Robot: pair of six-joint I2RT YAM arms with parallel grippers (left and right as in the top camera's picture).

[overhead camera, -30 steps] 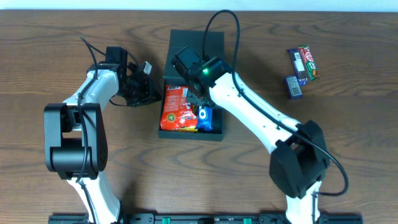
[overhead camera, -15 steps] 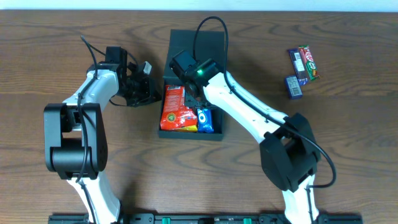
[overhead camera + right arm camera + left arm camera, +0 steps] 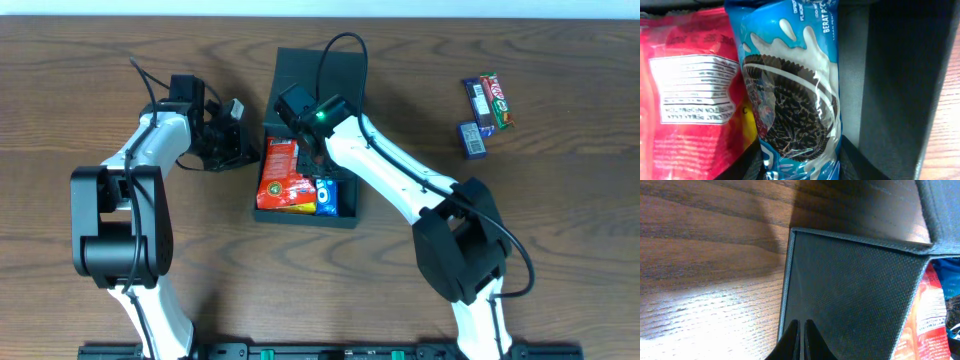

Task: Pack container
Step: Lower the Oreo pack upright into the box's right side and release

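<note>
Container [image 3: 300,220]: mid-desk [image 3: 560,260], toward far edge, lid flapped back.

- Over last second we see right arm move down; blue cookie packet [image 3: 795,100] now low inside, beside red packet [image 3: 280,175], near container's right wall.
- Right gripper [image 3: 800,165] still grasping blue packet.
- Left gripper [image 3: 801,337] clenched, tips at container's left wall, unmoved.
- We judge placement nearly done, release due next.
- Snack bars [image 3: 487,105] wait near desk's far right corner.

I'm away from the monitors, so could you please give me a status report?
Left gripper shut at container wall. Right gripper shut on blue cookie packet, inside container beside red snack bag. Lid open, nothing blocking.
</note>
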